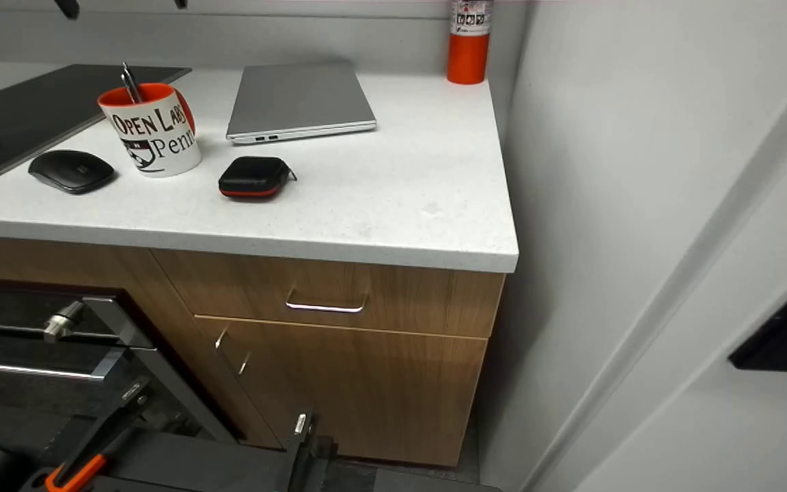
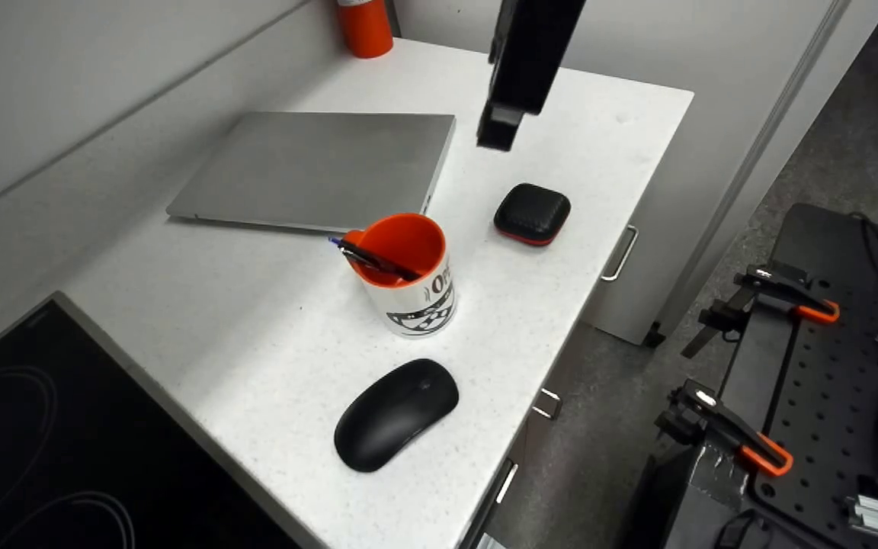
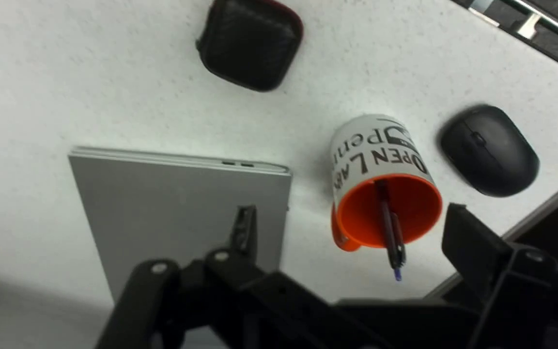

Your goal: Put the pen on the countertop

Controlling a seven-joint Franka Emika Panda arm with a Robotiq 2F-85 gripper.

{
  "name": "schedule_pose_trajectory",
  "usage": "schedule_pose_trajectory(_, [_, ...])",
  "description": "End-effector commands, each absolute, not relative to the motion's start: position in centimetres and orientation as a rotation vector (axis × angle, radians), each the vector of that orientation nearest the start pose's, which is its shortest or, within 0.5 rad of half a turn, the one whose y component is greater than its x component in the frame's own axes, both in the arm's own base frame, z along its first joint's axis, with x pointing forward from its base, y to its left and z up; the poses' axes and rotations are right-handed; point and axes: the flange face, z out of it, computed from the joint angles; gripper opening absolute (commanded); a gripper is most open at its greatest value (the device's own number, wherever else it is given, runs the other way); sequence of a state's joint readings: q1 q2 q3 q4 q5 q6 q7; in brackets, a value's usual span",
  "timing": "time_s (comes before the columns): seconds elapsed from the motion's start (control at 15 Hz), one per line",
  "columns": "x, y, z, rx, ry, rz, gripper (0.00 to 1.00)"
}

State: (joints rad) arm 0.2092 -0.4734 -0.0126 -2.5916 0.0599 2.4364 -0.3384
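The thin dark pen stands tilted inside the white and orange mug. Its upper end sticks out past the rim, with a blue tip and a clip, in the wrist view; its lower part is inside the mug. It also shows in an exterior view. The mug stands upright on the white speckled countertop. My gripper is open and empty above the countertop, its fingers apart on either side of the mug and pen in the wrist view, touching neither. Only the fingertips show in an exterior view.
A closed grey laptop lies beside the mug. A black mouse and a small black case with red trim lie near the front edge. A black cooktop adjoins the mug's side. A red cylinder stands at the back corner.
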Motion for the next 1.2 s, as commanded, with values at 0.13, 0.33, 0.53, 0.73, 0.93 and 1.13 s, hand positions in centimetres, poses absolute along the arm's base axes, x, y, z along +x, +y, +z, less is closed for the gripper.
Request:
schedule_pose_trajectory(0.13, [42.2, 11.8, 43.7, -2.889, -0.875, -0.479, 1.0])
schedule_pose_trajectory(0.33, [42.5, 12.4, 43.1, -2.882, -0.887, -0.459, 1.0])
schedule_pose_trajectory(0.53, [42.5, 12.1, 43.3, -2.885, -0.879, -0.464, 1.0])
schedule_pose_trajectory(0.73, [43.9, 13.5, 42.7, -2.832, -0.947, -0.505, 1.0])
schedule_pose_trajectory(0.93, [45.5, 15.2, 42.1, -2.815, -1.021, -0.533, 1.0])
schedule_pose_trajectory(1.13, [47.5, 16.8, 41.1, -2.786, -1.072, -0.545, 1.0])
